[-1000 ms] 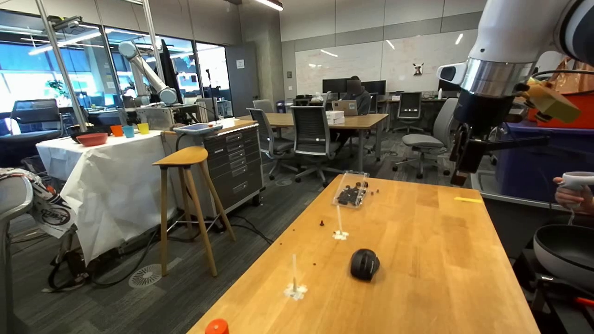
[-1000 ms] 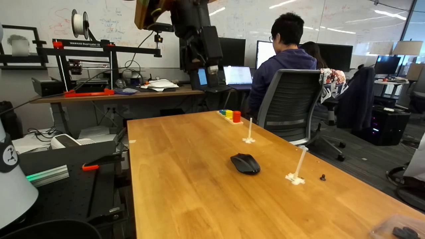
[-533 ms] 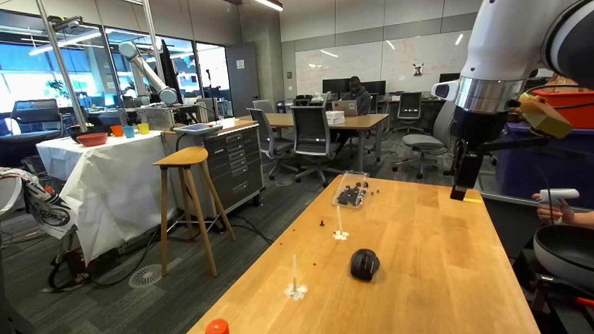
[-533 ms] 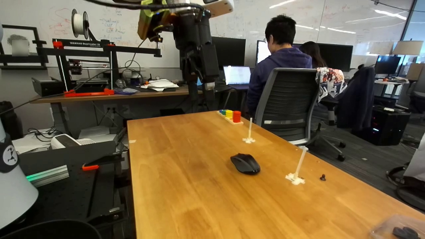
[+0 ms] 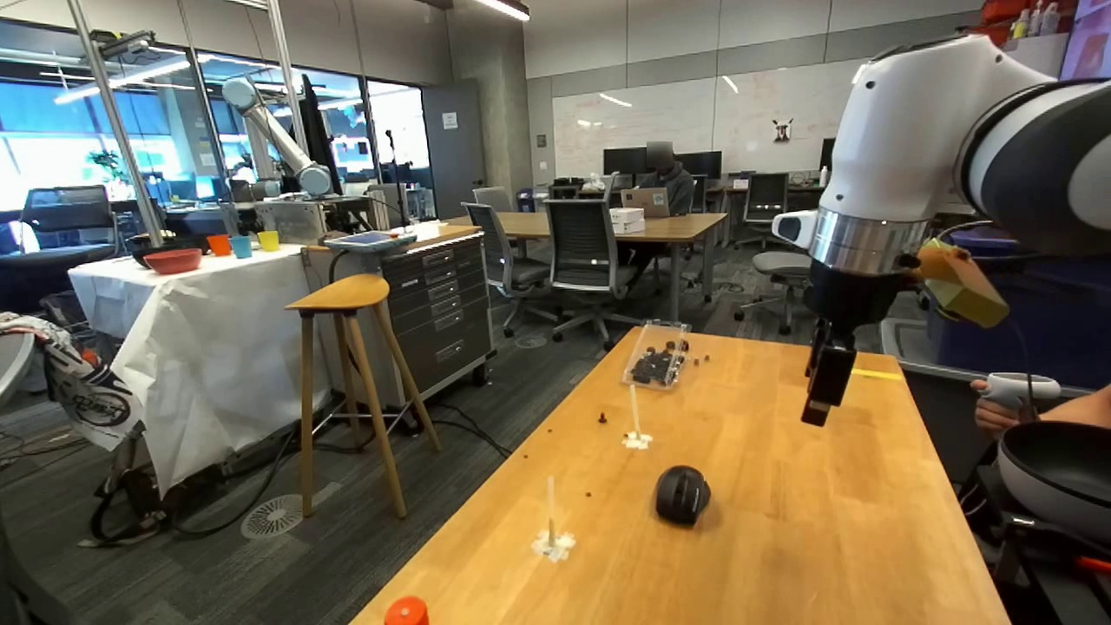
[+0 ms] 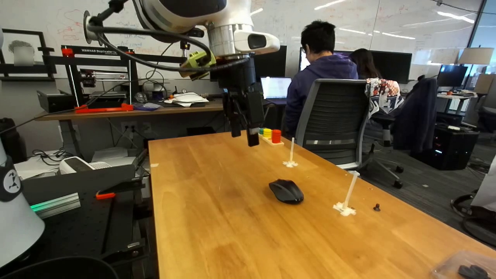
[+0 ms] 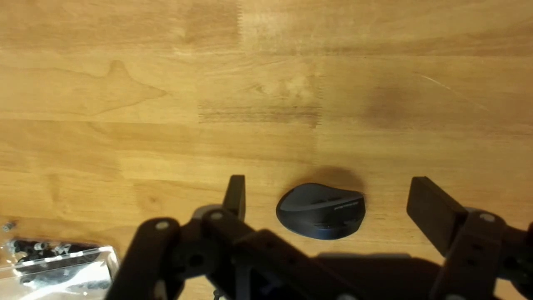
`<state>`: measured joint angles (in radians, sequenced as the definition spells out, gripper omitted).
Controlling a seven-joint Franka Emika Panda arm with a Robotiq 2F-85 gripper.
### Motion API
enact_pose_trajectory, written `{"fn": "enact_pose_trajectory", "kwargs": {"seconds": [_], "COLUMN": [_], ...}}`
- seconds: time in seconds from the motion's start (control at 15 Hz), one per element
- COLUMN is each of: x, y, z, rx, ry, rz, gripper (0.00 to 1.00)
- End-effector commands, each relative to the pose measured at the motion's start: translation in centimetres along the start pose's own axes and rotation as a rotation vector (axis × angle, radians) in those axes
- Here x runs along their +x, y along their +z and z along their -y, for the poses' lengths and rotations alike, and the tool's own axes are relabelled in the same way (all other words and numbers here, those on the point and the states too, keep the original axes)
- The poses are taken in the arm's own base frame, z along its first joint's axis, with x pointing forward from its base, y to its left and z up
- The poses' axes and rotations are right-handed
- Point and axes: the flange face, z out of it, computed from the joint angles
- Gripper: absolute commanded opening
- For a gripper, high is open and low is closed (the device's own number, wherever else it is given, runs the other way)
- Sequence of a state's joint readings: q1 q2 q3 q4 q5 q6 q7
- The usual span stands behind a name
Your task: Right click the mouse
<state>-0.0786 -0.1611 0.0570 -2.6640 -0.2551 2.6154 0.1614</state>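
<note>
The black mouse (image 5: 682, 496) rests on the wooden table in both exterior views, and it also shows in an exterior view (image 6: 286, 191) with its rounded top up. In the wrist view the mouse (image 7: 320, 214) lies between the spread fingers in the picture, with bare wood visible on either side of it. My gripper (image 7: 327, 189) is open and empty. In both exterior views the gripper (image 5: 814, 404) hangs fingers-down above the table, well apart from the mouse and higher than it. The gripper (image 6: 244, 138) points down with two separate fingertips.
Two thin upright white pegs (image 5: 634, 412) (image 5: 550, 512) are taped near one long table edge. A clear box (image 5: 657, 354) holds dark pieces. A board with coloured discs (image 6: 273, 140) sits at a table corner. A dark screw (image 6: 376, 207) lies near a peg.
The arm and gripper have come down and moved in over the table, closer to the mouse. The mouse has not moved.
</note>
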Motion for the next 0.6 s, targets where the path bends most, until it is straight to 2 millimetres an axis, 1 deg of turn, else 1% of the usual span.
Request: {"fn": "enact_pose_trajectory", "kwargs": {"seconds": [0.0, 0.2, 0.27, 0.33, 0.47, 0.53], "x": [2.9, 4.5, 4.9, 5.4, 6.2, 6.6], "y": [1.9, 3.6, 4.2, 4.7, 5.9, 6.4], "z": [2.3, 4.2, 4.8, 5.3, 6.3, 6.6], "rx": [-0.003, -0.019, -0.026, -0.035, -0.046, -0.053], "ry": [-0.015, -0.047, -0.060, -0.073, -0.085, -0.090], "rz": [-0.049, -0.069, -0.073, -0.078, -0.082, -0.084], "gripper": [1.00, 1.00, 0.75, 0.73, 0.58, 0.49]}}
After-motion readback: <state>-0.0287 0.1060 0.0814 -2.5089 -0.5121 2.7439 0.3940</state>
